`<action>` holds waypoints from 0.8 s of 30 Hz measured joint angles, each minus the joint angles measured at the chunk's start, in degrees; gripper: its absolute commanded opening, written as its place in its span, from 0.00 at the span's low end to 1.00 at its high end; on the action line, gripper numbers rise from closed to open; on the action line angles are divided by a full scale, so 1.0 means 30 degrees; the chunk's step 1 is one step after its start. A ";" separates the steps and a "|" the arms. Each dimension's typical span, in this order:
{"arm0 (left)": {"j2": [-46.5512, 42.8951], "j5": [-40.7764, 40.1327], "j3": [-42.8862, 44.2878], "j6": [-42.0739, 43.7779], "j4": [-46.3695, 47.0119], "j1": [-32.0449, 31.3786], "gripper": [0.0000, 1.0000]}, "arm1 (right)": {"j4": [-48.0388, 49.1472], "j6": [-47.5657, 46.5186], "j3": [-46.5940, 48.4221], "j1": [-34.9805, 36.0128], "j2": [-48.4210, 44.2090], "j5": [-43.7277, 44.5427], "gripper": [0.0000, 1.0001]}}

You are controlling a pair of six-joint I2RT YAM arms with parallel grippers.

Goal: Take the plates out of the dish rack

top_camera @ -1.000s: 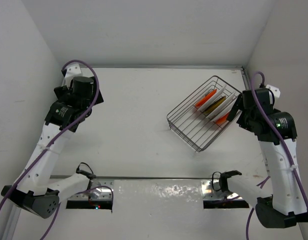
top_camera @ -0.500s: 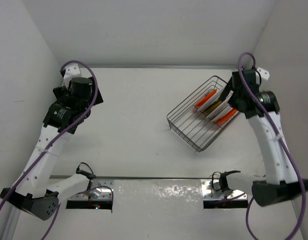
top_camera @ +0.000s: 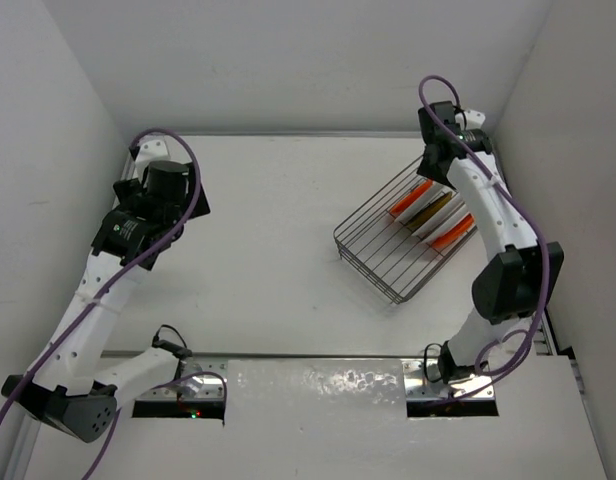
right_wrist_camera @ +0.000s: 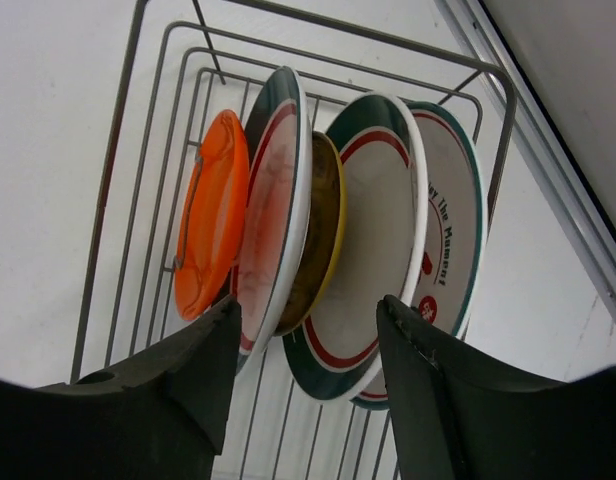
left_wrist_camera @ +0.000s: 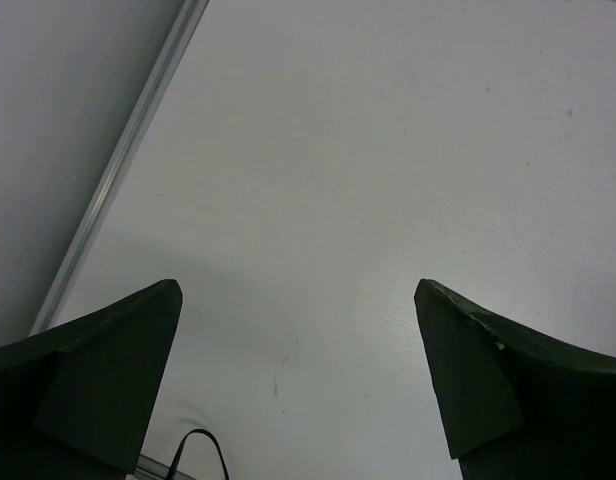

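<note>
Directly ahead of the right pincer [right_wrist_camera: 308, 315], whose two fingers stood apart and gripped nothing, the one dish rack [right_wrist_camera: 138, 120] held six plates on edge, side by side. The five visible in its wrist view, counted from the left: one orange plate [right_wrist_camera: 210, 215], one dark-rimmed plate [right_wrist_camera: 276, 190] with a reddish face, one yellow-olive plate [right_wrist_camera: 323, 225], one ringed white plate [right_wrist_camera: 373, 250], and one lettered plate [right_wrist_camera: 450, 225] with red characters. The left pincer [left_wrist_camera: 298, 300] was likewise released, with the table [left_wrist_camera: 388, 150] ahead of it.

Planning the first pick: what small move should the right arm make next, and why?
Probably lower the right gripper toward the yellow-olive plate: its jaws stand open above the dish rack, with that plate's rim roughly centred between them.
</note>
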 measured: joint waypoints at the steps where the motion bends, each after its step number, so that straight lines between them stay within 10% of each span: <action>1: -0.0007 0.0000 -0.0080 0.0036 -0.0015 0.0000 1.00 | 0.0095 -0.0015 0.0131 0.0000 0.0335 0.0007 0.54; 24: 0.0444 0.0255 -0.0095 0.0189 -0.0182 0.0000 1.00 | -0.2062 0.1370 0.3191 0.0022 0.3235 0.1144 0.00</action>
